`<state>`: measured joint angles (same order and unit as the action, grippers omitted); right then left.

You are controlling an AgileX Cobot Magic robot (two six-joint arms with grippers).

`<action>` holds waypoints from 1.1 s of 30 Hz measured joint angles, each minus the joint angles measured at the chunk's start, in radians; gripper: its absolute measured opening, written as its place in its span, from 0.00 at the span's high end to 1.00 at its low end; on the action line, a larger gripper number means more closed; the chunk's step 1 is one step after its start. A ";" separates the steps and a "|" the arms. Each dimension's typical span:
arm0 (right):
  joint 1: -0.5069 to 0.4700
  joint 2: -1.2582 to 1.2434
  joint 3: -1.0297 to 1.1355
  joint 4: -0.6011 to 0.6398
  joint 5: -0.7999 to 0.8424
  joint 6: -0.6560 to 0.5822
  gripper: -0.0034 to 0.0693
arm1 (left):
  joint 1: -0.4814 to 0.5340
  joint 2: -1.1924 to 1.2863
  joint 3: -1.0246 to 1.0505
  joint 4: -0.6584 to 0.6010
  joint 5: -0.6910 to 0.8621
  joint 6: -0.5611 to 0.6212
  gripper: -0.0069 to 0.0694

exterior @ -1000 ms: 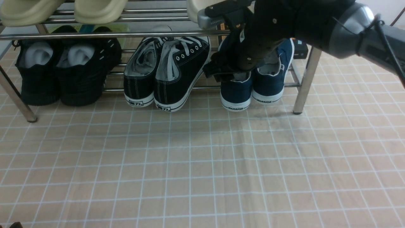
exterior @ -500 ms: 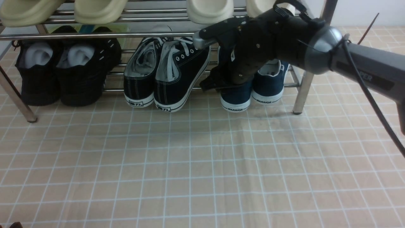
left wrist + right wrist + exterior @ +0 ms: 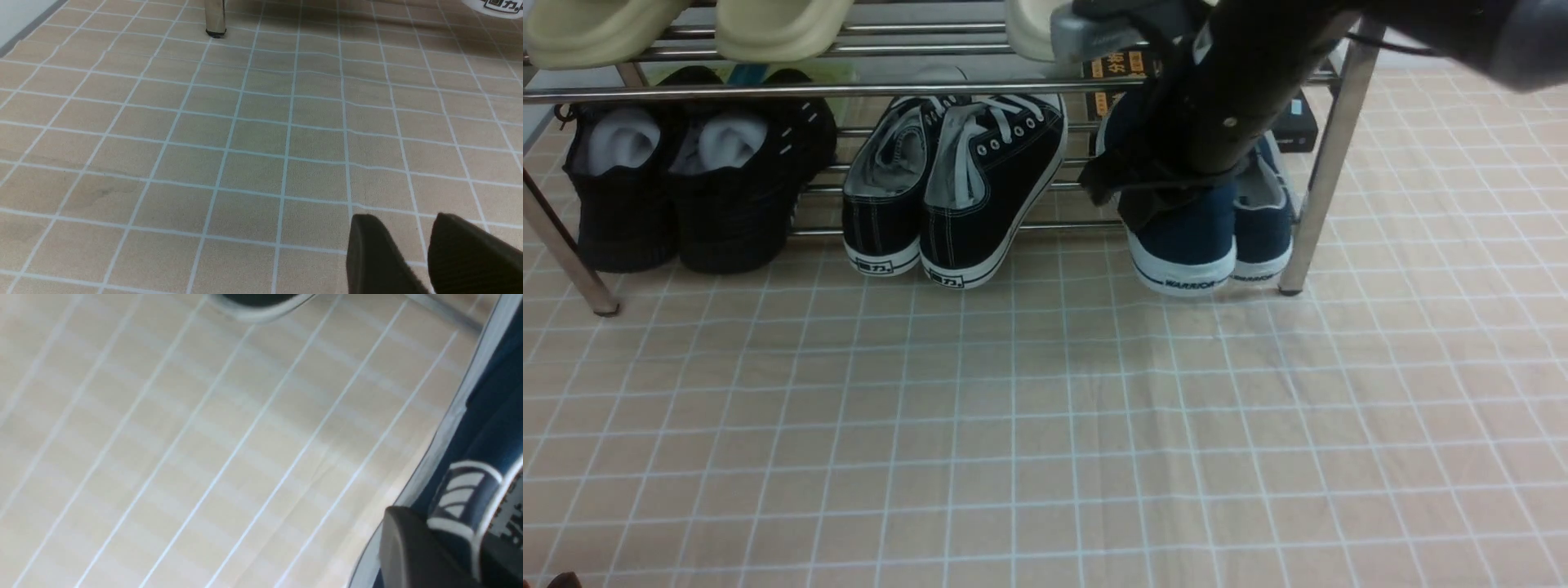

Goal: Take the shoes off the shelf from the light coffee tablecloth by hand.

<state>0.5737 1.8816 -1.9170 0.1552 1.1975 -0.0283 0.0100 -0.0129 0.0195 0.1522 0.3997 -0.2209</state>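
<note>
Pinched one of the shoes (image 3: 1188, 245) at its heel, right hand (image 3: 466, 547). Held left hand (image 3: 421, 249) spread, empty. Got neither off the shelf (image 3: 1323, 180) yet.

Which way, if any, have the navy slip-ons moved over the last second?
Yes. In the front view the navy shoes slid right, toward the shelf's right leg and away from the black lace-up sneakers, heels slightly nearer the camera.

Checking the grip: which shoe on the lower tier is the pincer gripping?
The left navy slip-on, standing forward of its mate: the right pincer is clamped on its heel collar.
</note>
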 joint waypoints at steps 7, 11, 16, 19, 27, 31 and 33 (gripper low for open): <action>0.000 -0.121 0.026 0.075 0.069 -0.030 0.88 | 0.000 0.000 0.000 0.000 0.000 0.000 0.59; 0.000 -0.189 0.107 0.118 0.069 -0.037 0.88 | 0.000 0.000 0.000 0.000 0.000 0.000 0.59; 0.014 -0.271 0.242 0.169 0.067 -0.041 0.88 | 0.000 0.000 0.000 0.000 0.000 0.000 0.59; 0.050 -0.291 0.327 0.173 0.067 -0.041 0.88 | 0.000 0.000 0.000 0.000 0.000 0.000 0.59; 0.155 -0.293 0.496 0.159 -0.051 -0.005 0.89 | 0.000 0.000 0.000 0.000 0.000 0.000 0.59; 0.160 -0.284 0.524 0.106 -0.186 0.050 0.89 | 0.000 0.000 0.000 0.000 0.000 0.000 0.59; 0.159 -0.269 0.525 0.072 -0.235 0.076 0.89 | 0.000 0.000 0.000 0.000 0.000 0.000 0.59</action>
<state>0.7326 1.6123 -1.3922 0.2268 0.9626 0.0474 0.0100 -0.0129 0.0195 0.1522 0.3997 -0.2209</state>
